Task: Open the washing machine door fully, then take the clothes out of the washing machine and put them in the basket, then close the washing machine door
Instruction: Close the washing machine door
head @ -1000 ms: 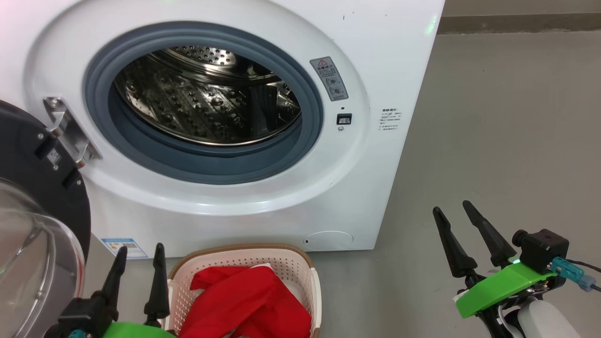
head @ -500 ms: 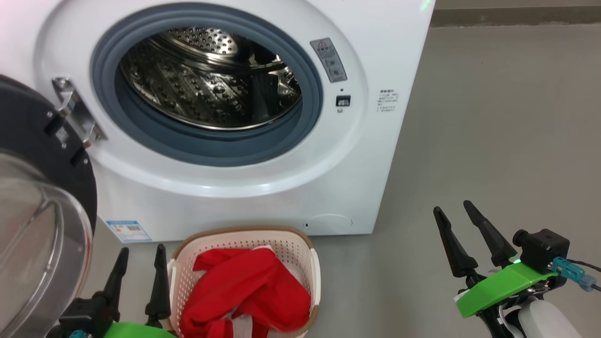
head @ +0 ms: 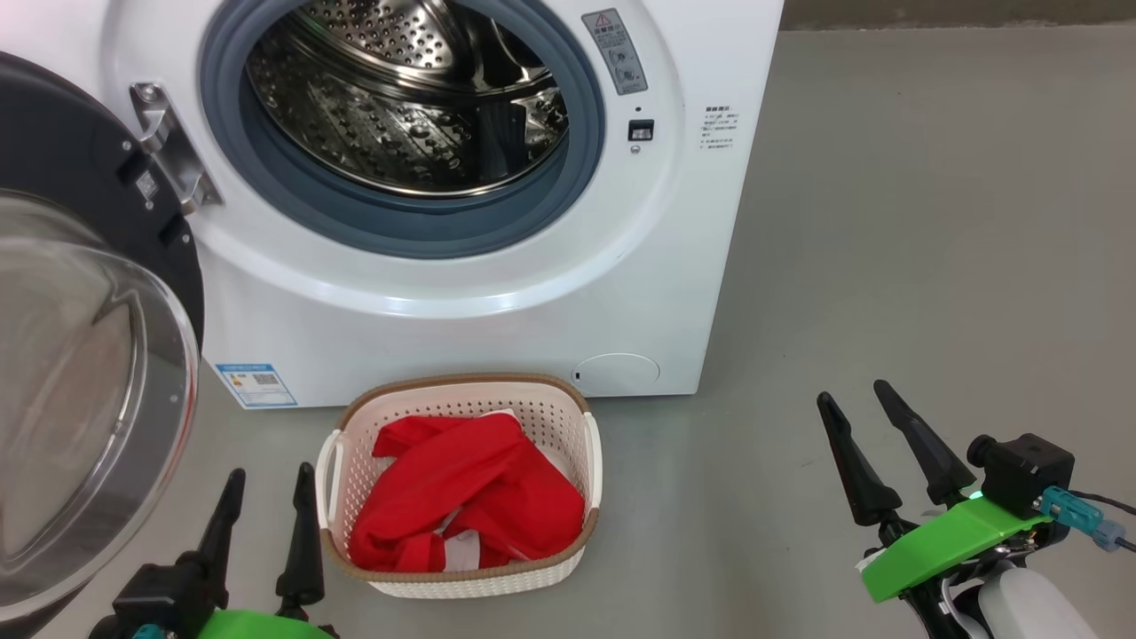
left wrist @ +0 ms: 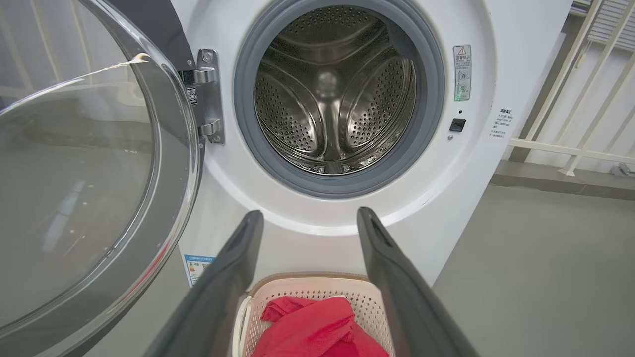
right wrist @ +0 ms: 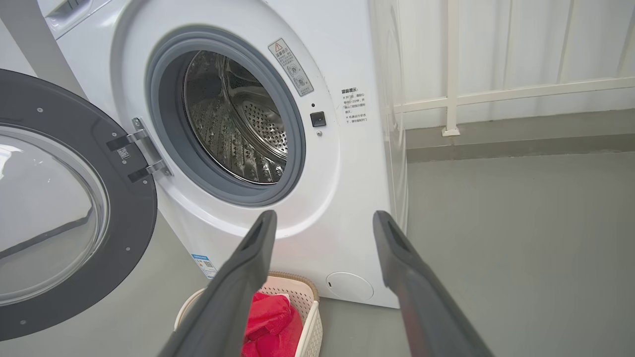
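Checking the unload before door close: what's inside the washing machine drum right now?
Bare perforated steel drum with its paddles, no cloth in sight; the clothes lie in the basket. The drum's near bottom, behind the grey rubber ring, is hidden.

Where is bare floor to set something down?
Grey floor right of the big white front-loading washing machine and cream perforated plastic basket, ahead of the right gripper. Crowded left: open black-rimmed glass door, left gripper.

On the washing machine (head: 497, 319) I find a grey sticker (head: 614, 51) bearing a red warning triangle at upper right and a blue label (head: 256, 384) at lower left; wording illegible.
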Motion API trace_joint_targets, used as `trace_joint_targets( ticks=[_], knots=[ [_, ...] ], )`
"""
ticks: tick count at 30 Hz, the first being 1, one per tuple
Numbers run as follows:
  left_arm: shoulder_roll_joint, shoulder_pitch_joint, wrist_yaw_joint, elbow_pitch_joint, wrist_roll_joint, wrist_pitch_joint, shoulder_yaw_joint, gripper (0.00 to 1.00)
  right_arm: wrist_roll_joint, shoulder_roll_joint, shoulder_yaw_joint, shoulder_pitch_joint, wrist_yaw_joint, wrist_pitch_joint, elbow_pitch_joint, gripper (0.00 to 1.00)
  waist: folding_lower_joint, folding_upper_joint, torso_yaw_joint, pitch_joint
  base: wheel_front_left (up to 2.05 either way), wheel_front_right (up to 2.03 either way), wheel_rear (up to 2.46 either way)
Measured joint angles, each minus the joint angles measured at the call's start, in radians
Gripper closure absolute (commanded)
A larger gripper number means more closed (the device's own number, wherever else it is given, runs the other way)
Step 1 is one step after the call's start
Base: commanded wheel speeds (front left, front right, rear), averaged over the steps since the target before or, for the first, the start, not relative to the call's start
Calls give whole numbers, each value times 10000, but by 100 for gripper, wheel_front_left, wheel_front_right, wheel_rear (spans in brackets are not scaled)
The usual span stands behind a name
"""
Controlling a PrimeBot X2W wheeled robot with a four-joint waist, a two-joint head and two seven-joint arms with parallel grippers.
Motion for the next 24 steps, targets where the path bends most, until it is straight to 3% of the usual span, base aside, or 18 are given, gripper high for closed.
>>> trace_joint_targets(
  ticks=[24],
  knots=[
    [10, -3, 15, 2, 6, 0, -96, 0, 0, -44, 52, 0, 0, 0, 2, 0, 0, 0, -1, 54, -1, 1, 0]
  ],
)
